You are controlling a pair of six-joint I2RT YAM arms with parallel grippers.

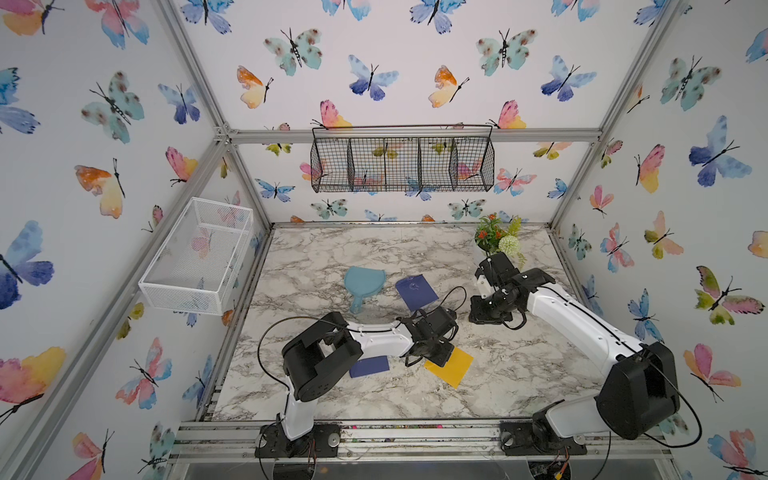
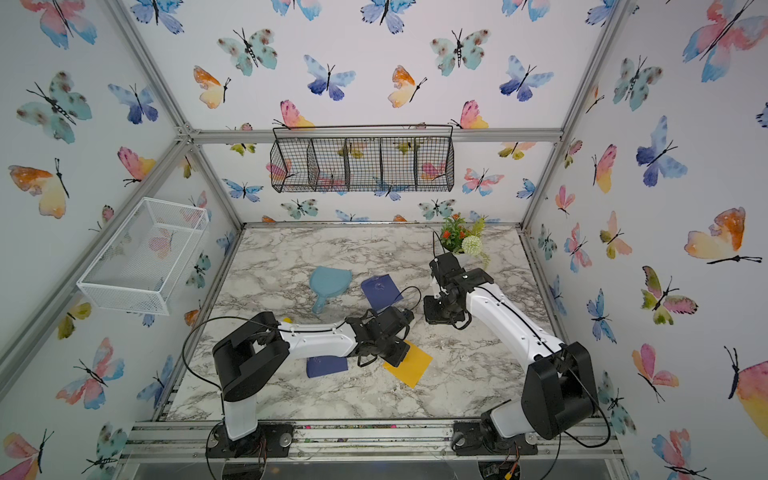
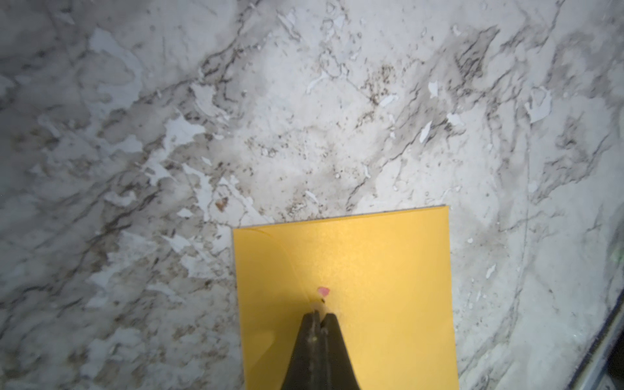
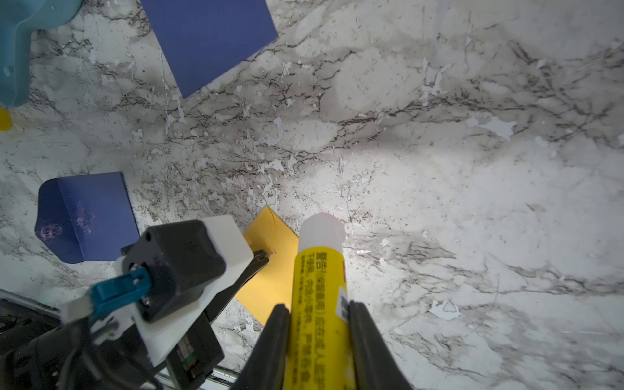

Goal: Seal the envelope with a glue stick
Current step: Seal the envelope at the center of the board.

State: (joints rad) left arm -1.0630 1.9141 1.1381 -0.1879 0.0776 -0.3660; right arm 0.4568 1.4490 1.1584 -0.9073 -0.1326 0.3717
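A yellow envelope (image 1: 453,368) (image 2: 411,365) lies flat on the marble table, flap side up. My left gripper (image 3: 319,315) is shut with nothing between its fingers. Its tips rest on the envelope (image 3: 344,270) near the flap's point, beside a small pink speck (image 3: 323,290). My right gripper (image 4: 319,305) is shut on the glue stick (image 4: 317,287), a yellow tube with its white tip (image 4: 322,226) bare. The tip hangs above the table just past the envelope's (image 4: 270,270) edge, apart from the left gripper (image 4: 261,256). The glue stick is hidden in both top views.
Two dark blue envelopes (image 1: 415,293) (image 1: 369,366) lie near the left arm. A light blue paddle-shaped thing (image 1: 363,282) lies behind them, with a small yellow piece (image 4: 4,120) beside it. A potted plant (image 1: 498,237) stands at the back right. Wire baskets (image 1: 401,164) (image 1: 199,253) hang on the walls.
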